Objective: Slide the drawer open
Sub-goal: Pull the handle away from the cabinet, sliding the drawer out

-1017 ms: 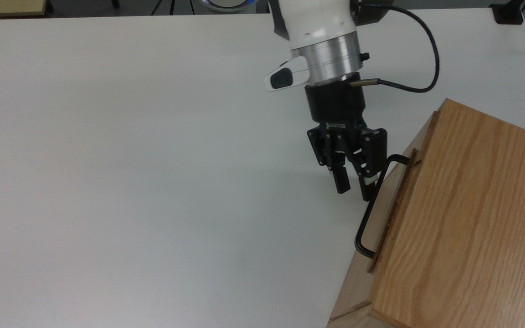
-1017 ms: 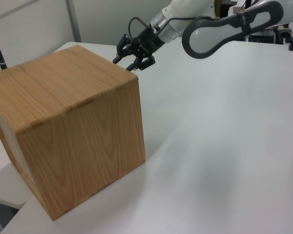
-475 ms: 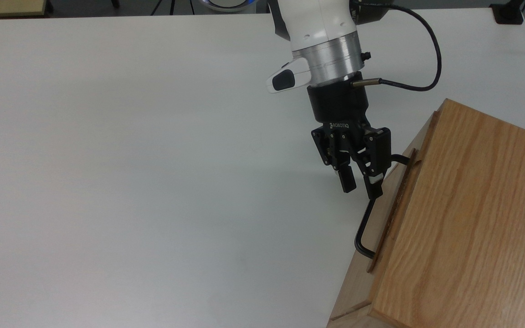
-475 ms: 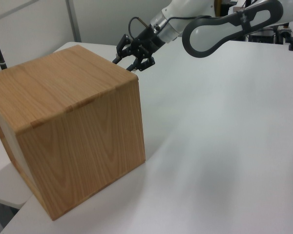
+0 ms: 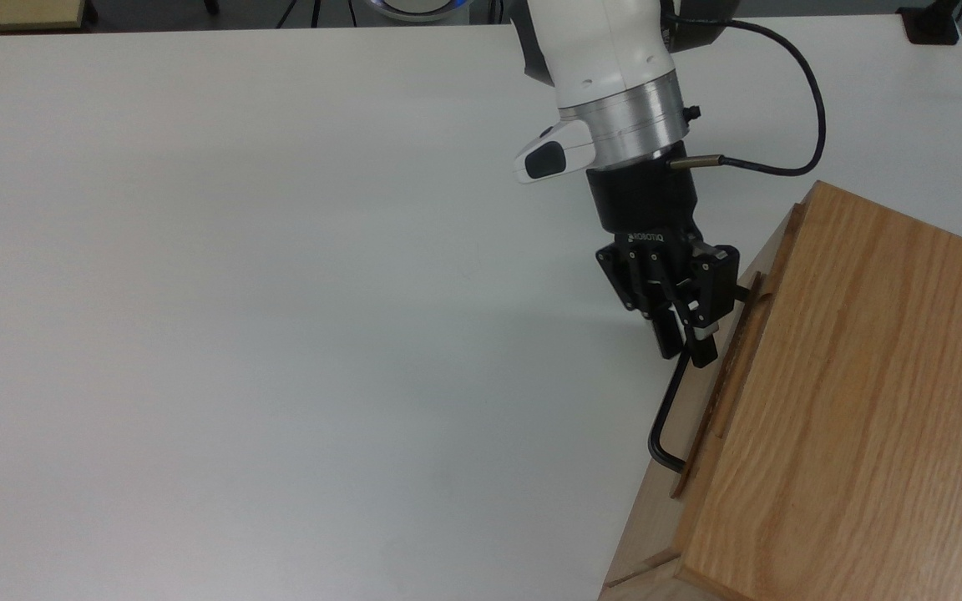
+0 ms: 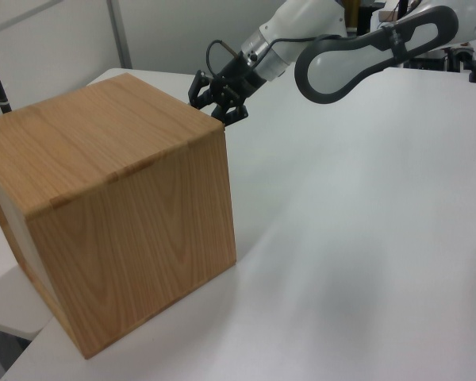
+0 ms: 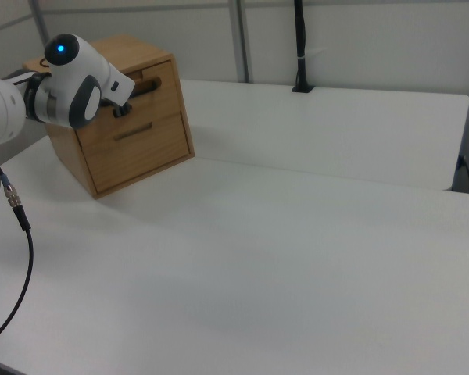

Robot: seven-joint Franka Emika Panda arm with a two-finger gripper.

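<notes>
Top view: gripper (image 5: 684, 349) at the upper end of the black handle (image 5: 670, 411) on the top drawer (image 5: 736, 351), fingers straddling the bar and still closing on it, so judged not yet clamped on the handle. Drawer front lying along the cabinet (image 5: 857, 401) edge at the top view's right, standing only slightly proud of the housing; barely open, if at all. White table (image 5: 281, 292) beneath. Handle judged thin, rigid metal, likely slick; best held across the bar as lined up here, though a hold nearer the bar's middle would pull straighter and lessen the chance of racking the drawer in its runners. Drawer itself judged light and stiff, sliding with little force. Left view: gripper (image 6: 220, 105) pressed against the far top corner of the cabinet (image 6: 119, 222); drawer face hidden behind the housing, jaw state not readable here. Right view: cabinet (image 7: 133, 133) at the right view's upper left, arm link in front of the top drawer (image 7: 152, 84); second drawer (image 7: 141, 141) below, shut, with a cut-out slot. Contents of either drawer not visible; nothing to record on what is inside.
</notes>
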